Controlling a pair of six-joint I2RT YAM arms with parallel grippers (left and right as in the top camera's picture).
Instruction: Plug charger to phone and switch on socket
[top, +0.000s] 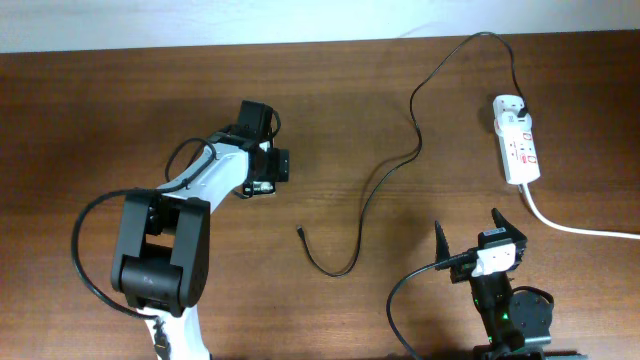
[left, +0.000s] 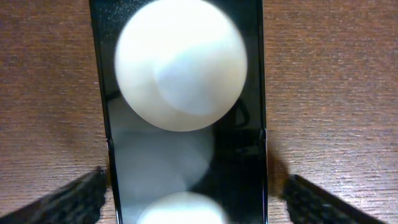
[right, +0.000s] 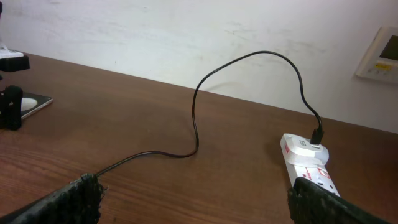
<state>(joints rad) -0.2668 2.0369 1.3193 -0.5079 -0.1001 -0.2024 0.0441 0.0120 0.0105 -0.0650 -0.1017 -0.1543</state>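
Note:
The phone (left: 186, 93) is a black slab with round white reflections, lying flat on the wooden table. My left gripper (left: 196, 193) is open, with a finger on each side of the phone and a small gap at both. In the overhead view the left gripper (top: 270, 165) covers most of the phone (top: 262, 188). The charger cable (top: 415, 150) runs from its plug in the socket strip (top: 517, 140) to a loose tip (top: 300, 232) on the table. My right gripper (top: 469, 228) is open and empty, near the front edge. It (right: 196, 196) faces the cable (right: 196, 118) and the socket strip (right: 308, 158).
The strip's thick white cord (top: 575, 228) runs off to the right past the right arm. A white wall stands behind the table's far edge, with a wall panel (right: 380, 55) at the right. The phone (right: 31, 102) also shows at the far left of the right wrist view.

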